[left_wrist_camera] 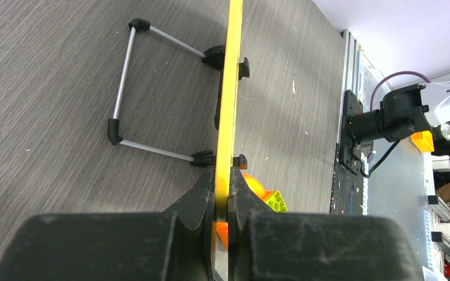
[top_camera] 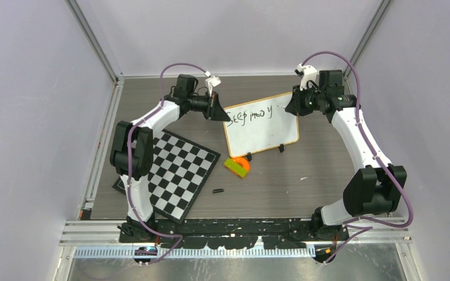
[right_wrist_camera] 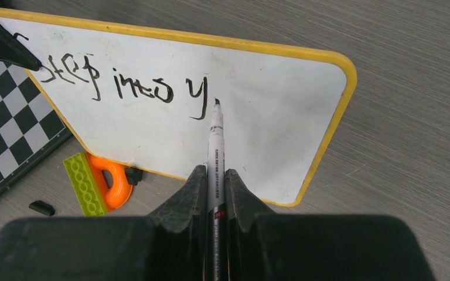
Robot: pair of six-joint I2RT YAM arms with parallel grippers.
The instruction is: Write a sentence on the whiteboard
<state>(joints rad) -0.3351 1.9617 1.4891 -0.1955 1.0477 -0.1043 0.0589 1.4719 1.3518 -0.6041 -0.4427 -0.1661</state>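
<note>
Whiteboard point(top_camera: 263, 132) count one, marker point(right_wrist_camera: 215, 137) one, grippers two — left gripper point(left_wrist_camera: 222, 196) pinched tight on the whiteboard's edge; right gripper point(right_wrist_camera: 214, 181) clamped on the marker, tip at the whiteboard ahead of its fingers, just past the sentence point(right_wrist_camera: 123, 88).

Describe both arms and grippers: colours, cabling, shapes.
Left arm and right arm: white link shells, black joint housings, a purple cable running along each. Left gripper and right gripper: black, two wedge-shaped fingers, white bracket near the wrist.

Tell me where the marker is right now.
In the right wrist view, the marker is clamped in the right gripper, its tip at the whiteboard just right of the written "y".
</note>
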